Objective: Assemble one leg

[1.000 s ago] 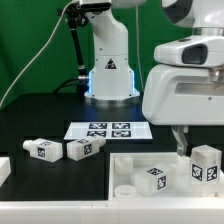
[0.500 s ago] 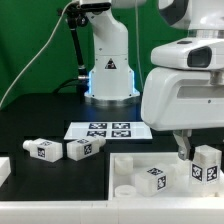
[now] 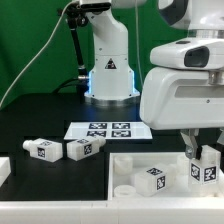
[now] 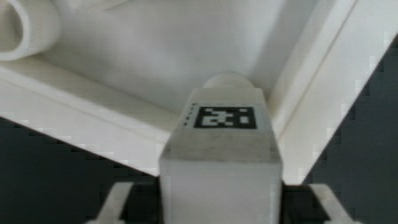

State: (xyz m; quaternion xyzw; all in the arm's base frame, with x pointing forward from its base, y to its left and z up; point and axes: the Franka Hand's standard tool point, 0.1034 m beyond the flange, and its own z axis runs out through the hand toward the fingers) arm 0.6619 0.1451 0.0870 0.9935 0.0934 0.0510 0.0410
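**A:** How is the gripper (image 3: 203,157) seen, and where is the leg?

**B:** At the lower right of the exterior view the gripper is lowered over a leg (image 3: 206,168), with a finger on either side of it. In the wrist view the same leg (image 4: 224,135) is framed between the two fingers (image 4: 128,198), its tagged face turned to the camera. It appears to be clamped, though the contact itself cannot be made out for certain.

**A:** What is it held in or over?

**B:** It is held upright inside the big white square panel (image 3: 130,160) with the raised rim, near that panel's right side. A second leg (image 3: 153,180) is seen lying inside the panel, just left of the held one. A round boss (image 4: 22,38) at one inner corner of the panel is shown in the wrist view.

**A:** And around it?

**B:** On the black table (image 3: 40,115), at the lower left, two more legs (image 3: 40,149) (image 3: 82,149) are laid side by side, the right one close to the panel. The marker board (image 3: 105,130) is seen at the centre, between them and the robot base (image 3: 108,60). Much of the right side is blocked by the white arm housing (image 3: 185,95).
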